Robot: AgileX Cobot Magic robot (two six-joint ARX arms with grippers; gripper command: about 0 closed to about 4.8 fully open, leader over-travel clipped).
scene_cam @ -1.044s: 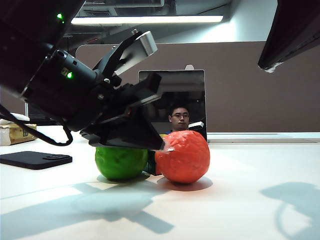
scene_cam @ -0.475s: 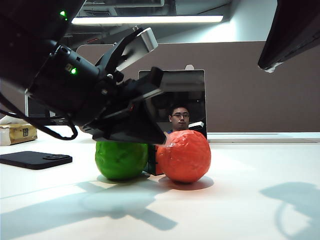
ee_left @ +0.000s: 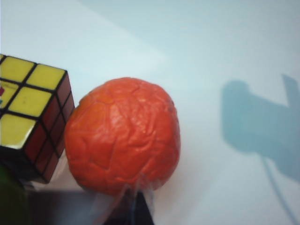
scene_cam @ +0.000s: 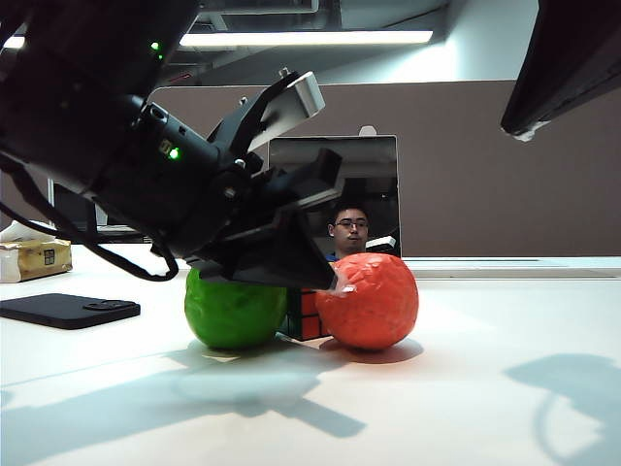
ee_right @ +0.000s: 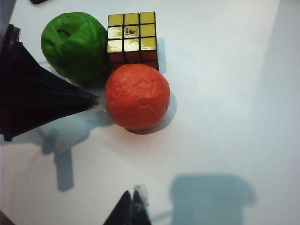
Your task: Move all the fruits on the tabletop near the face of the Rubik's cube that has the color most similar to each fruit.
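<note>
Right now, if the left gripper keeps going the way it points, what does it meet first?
Most likely the orange-red fruit: the left gripper tip already sits at its side. The Rubik's cube lies off that line.

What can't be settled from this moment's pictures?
- Rubik's cube green face: no view shows it; the green apple covers that side.
- Left gripper jaws: cropped by the wrist view's edge, exterior too dark.
- Right gripper: only its tip shows.
- Contact between left gripper and orange-red fruit: blurred.
</note>
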